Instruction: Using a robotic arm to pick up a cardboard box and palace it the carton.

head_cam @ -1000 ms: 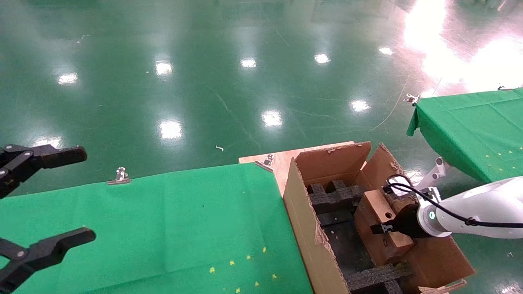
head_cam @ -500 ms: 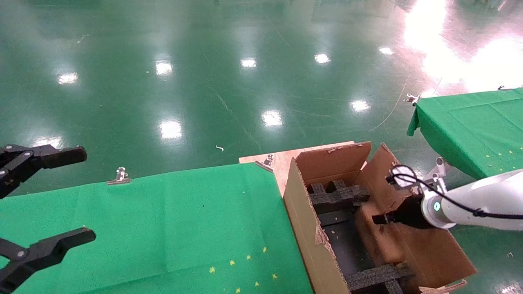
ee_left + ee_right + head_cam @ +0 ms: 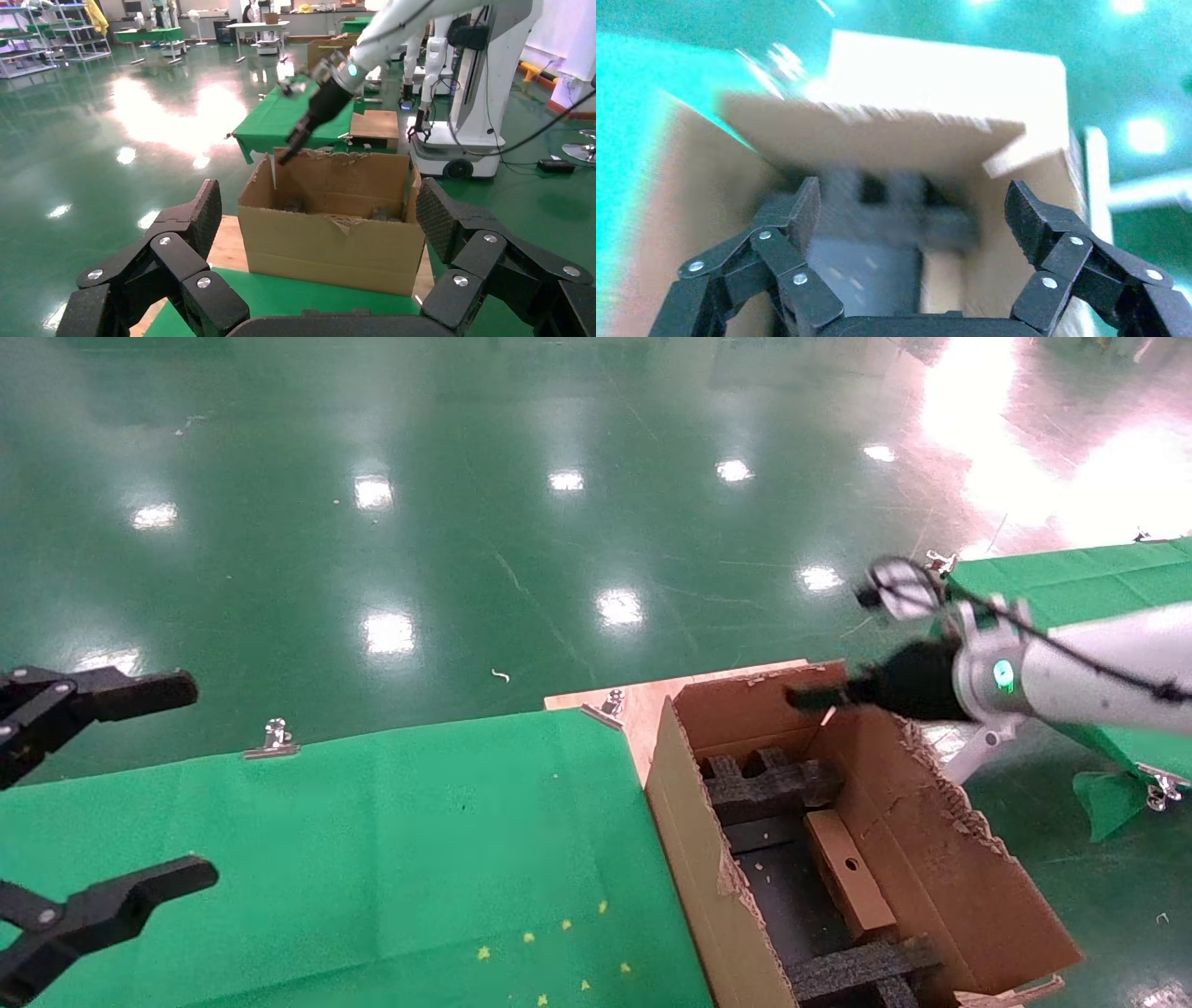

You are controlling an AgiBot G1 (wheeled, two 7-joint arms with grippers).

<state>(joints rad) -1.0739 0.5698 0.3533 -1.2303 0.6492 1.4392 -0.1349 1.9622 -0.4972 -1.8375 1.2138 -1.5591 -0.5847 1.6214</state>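
Note:
The small cardboard box (image 3: 849, 877), with its round hole facing up, lies inside the large carton (image 3: 694, 840) along its right wall, between black foam blocks (image 3: 764, 784). The white right arm (image 3: 1071, 672) is lifted above the carton's far right corner. My right gripper (image 3: 805, 696) is open and empty there, well clear of the box. In the right wrist view the right gripper (image 3: 912, 210) is spread wide over the carton (image 3: 891, 140). My left gripper (image 3: 172, 784) is parked open at the left over the green table; in the left wrist view the left gripper (image 3: 316, 217) faces the carton (image 3: 330, 239).
The carton stands on a wooden board (image 3: 643, 705) at the right end of a green-clothed table (image 3: 372, 840) held by metal clips (image 3: 275, 738). A second green table (image 3: 1071, 589) stands at the right behind the arm. Glossy green floor lies beyond.
My right gripper has let go of the small box, which now lies low in the carton. The gripper has risen up and back out of the carton. The left arm has not moved.

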